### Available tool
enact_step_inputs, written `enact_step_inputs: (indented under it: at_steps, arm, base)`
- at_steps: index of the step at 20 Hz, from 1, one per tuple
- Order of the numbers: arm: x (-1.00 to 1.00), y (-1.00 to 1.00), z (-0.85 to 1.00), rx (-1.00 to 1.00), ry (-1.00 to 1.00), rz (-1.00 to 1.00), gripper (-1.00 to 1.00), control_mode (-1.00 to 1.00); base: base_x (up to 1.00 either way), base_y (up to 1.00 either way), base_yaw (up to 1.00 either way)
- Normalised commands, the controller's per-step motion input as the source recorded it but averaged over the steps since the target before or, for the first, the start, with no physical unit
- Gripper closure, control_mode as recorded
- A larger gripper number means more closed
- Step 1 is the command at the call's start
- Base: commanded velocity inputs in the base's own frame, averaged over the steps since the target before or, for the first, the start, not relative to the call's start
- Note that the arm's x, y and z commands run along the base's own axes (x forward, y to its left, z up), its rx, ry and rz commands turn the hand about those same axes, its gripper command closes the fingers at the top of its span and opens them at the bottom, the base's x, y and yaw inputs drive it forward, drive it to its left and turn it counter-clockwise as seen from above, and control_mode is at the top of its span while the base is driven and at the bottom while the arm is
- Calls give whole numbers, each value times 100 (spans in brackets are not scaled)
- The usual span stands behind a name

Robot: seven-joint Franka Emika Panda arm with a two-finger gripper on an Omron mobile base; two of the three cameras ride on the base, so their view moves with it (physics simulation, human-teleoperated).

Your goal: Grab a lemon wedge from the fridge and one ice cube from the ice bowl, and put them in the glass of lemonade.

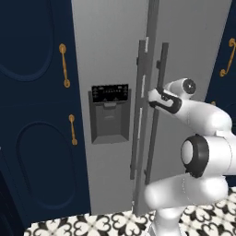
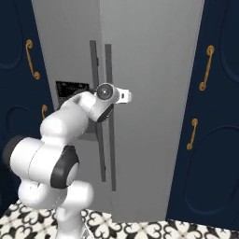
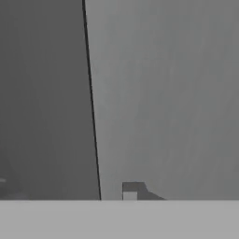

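We face the fridge [image 1: 115, 55], a tall light-grey appliance that stands between navy cabinets [image 1: 32, 115] with gold handles [image 1: 64, 65]. A black dispenser panel [image 1: 109, 113] is set into the left door. Two long dark vertical door handles [image 1: 138, 110] run side by side near the seam where the doors meet. In the left base view the doors do not lie flush at that seam — one edge stands slightly proud of the other — though we cannot tell how far either door is open.

The white arm rises from the patterned black-and-white floor tiles [image 1: 92, 226] and reaches forward to the handles at about the height of the dispenser panel. In the left base view the gripper [image 1: 155, 97] sits right at the right-hand handle [image 1: 157, 110], close enough to appear touching it. In the right base view the wrist covers the handles [image 2: 108, 112] at that height, so the contact itself is hidden.

In the hand view we see flat grey door surface with a thin dark line running top to bottom, darker grey to its left and lighter grey to its right. One small dark finger tip [image 3: 133, 190] rises at the bottom of that view. We cannot tell from these views how wide the fingers stand, nor whether they have closed on the handle.
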Motion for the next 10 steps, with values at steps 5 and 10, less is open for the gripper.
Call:
enact_step_inputs:
  at_steps: [5,10]
  arm:
    - [-100,-55,28,1,24,0,100,-100]
    - [-100,-94,3,3,4,0,100,-100]
  base:
    - [0,0,0]
    - [0,0,0]
